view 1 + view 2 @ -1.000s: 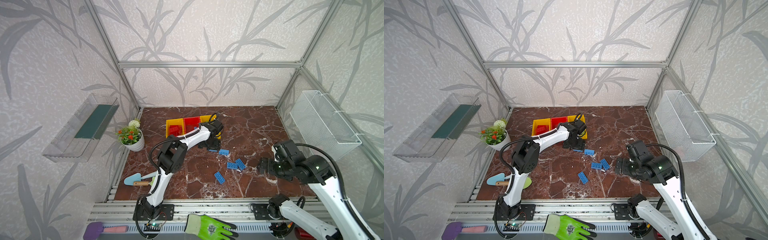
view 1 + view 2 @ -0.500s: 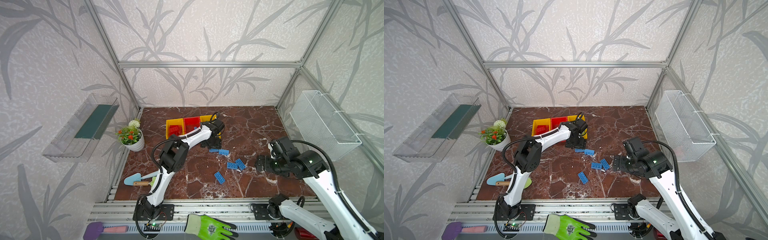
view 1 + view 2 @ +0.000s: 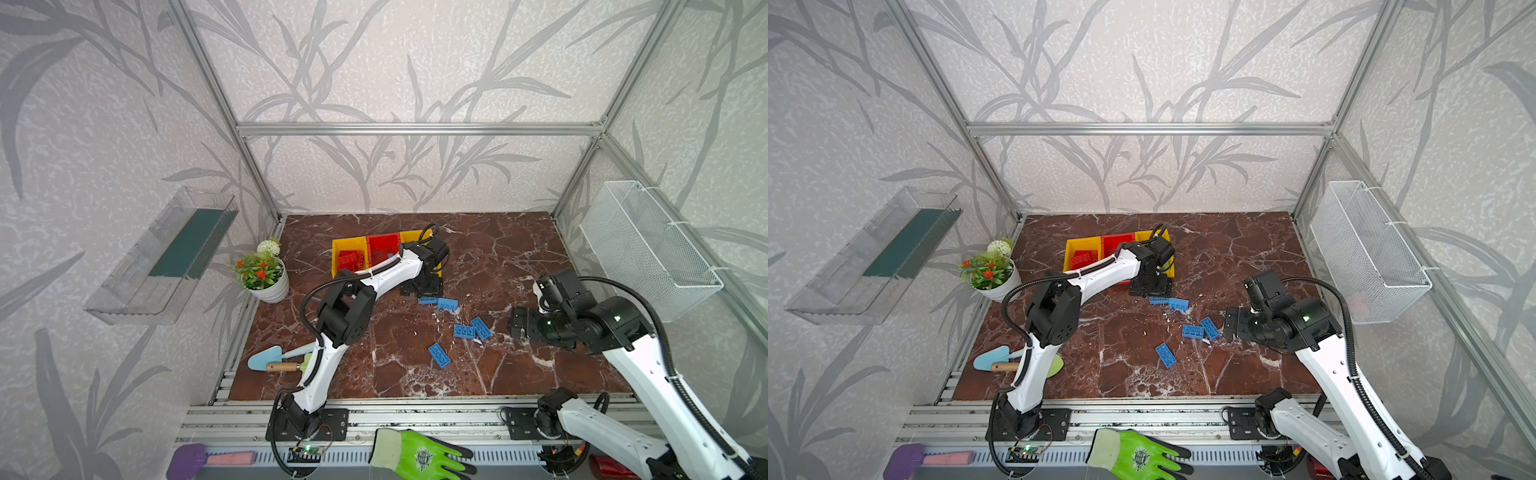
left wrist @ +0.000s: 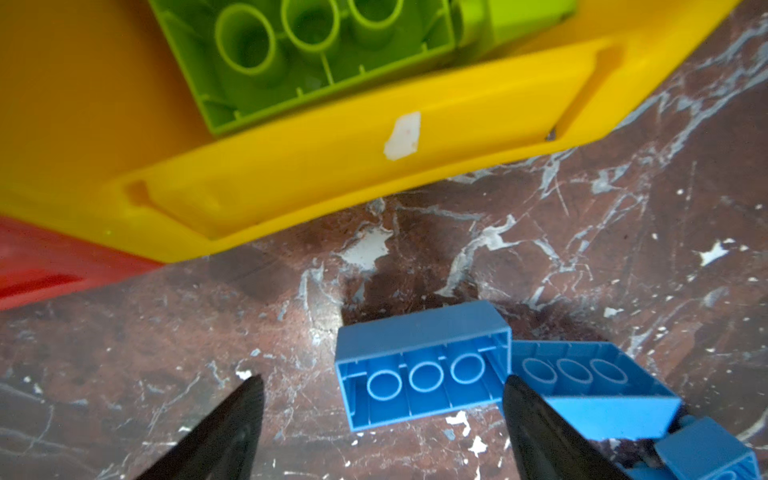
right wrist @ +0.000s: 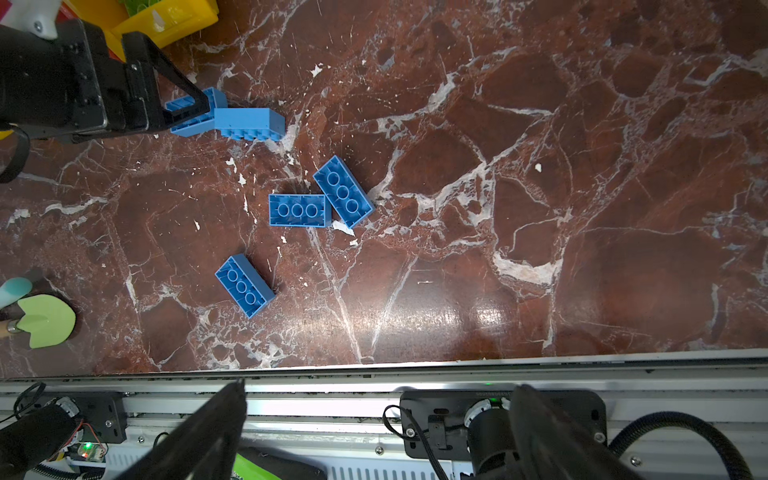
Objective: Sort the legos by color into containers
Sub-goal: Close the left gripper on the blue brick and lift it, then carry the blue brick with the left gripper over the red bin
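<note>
Where left gripper [image 4: 383, 378] gapes, blue brick [image 4: 419, 353] lies lengthwise between fingers [image 4: 224, 432].

My left arm [image 3: 390, 272]: white shells, black joints.
My right arm [image 3: 636, 365]: same white and black, a small green light [image 3: 618, 318] on one dark joint.
My cables [image 3: 665, 349]: black ribbed hoses looping outside the shells.
My left gripper [image 4: 383, 377]: black block, small silver screws.
My fingers [image 4: 224, 432]: black, tapering to points.
My bases [image 3: 291, 419]: black.

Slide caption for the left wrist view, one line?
Open left gripper poised over a blue lego, beside the yellow bin holding a lime green lego.
</note>
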Controlling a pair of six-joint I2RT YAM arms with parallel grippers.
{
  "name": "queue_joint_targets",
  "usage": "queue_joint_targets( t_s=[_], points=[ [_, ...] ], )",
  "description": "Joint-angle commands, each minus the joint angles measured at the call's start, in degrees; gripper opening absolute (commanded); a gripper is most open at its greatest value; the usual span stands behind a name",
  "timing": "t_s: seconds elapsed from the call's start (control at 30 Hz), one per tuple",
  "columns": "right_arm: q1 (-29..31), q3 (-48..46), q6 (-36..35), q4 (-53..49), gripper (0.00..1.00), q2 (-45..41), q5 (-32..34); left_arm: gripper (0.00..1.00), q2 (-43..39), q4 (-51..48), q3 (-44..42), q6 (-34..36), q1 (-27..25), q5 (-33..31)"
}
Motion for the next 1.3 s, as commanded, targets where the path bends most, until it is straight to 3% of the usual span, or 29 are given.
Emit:
queue_joint_targets(
  t_s=[0.0, 0.37, 1.07, 1.17, 1.27],
  points=[
    [0.07, 1.24, -0.99, 0.03, 0.99, 0.35, -0.13, 0.91, -3.18, -2.25, 0.69, -1.62, 0.00, -0.70],
    [-0.58, 1.50, -2.10, -0.67, 0.99, 0.30, 0.94, 0.92, 0.85, -3.21, 4.35, -5.49, -0.18, 1.51],
    [-4.09, -0.03, -4.73, -0.28, 0.99, 0.44, -0.99, 0.91, 6.45, -4.72, 6.61, -8.77, -1.25, -0.35],
    [-4.76, 0.11, -5.11, -0.40, 0.99, 0.47, -1.13, 0.88, 7.14, -5.29, 6.70, -8.70, -1.24, -1.23],
    [-5.20, 0.29, -5.35, -0.43, 0.99, 0.56, -1.19, 0.80, 7.61, -5.91, 6.95, -8.25, -1.16, -2.12]
  ],
)
